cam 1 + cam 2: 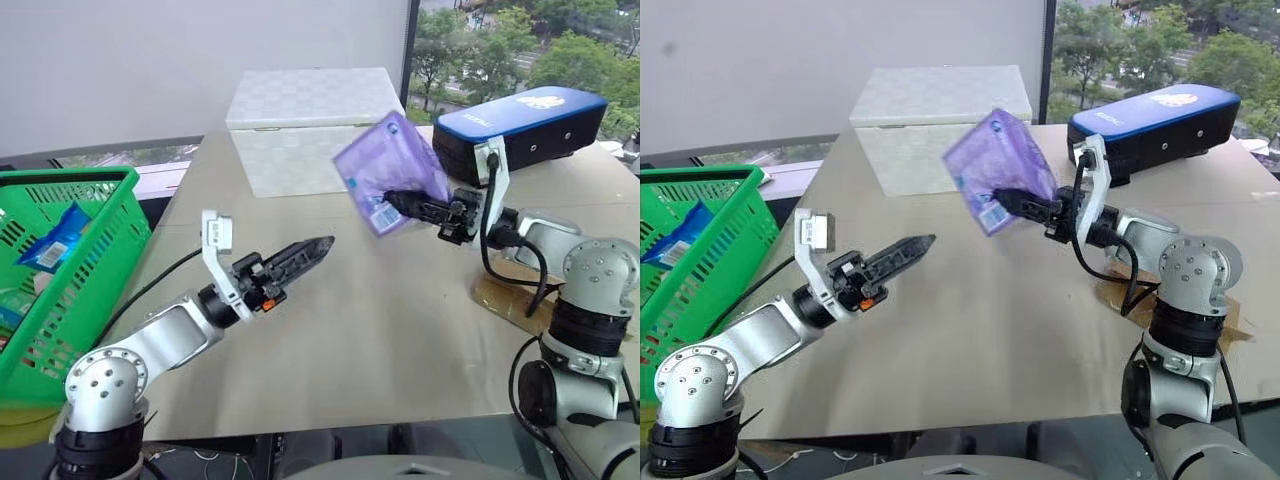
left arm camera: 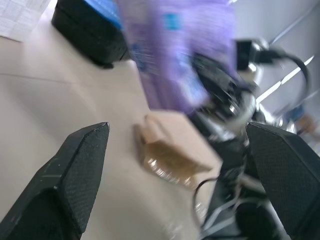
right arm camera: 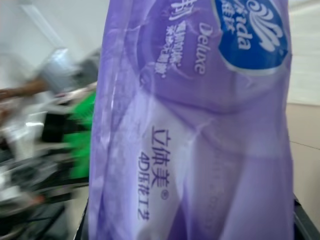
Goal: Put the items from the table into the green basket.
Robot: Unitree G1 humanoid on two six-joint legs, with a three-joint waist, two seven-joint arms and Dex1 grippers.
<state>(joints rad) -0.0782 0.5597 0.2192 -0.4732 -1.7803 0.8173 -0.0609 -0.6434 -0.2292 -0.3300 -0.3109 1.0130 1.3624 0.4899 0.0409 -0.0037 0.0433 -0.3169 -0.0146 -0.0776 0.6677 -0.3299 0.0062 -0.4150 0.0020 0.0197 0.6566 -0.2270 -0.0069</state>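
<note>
A lilac-purple soft pack (image 1: 390,165) hangs tilted in the air above the table (image 1: 380,340), with my right gripper (image 1: 402,206) shut on its lower edge from the right. Up close in the right wrist view, the pack (image 3: 200,140) shows printed lettering and a blue logo. My left gripper (image 1: 312,250) is held over the table's left part, pointing toward the pack and a short way from it. Its fingers (image 2: 75,175) stand wide apart with nothing between them. The green basket (image 1: 70,178) stands at the far left, beside the table edge.
A large white woven box (image 1: 310,125) sits at the back of the table. A blue-topped black case (image 1: 520,125) lies at the back right. A tan pad (image 1: 505,295) lies under my right arm. A blue packet (image 1: 60,235) lies inside the basket.
</note>
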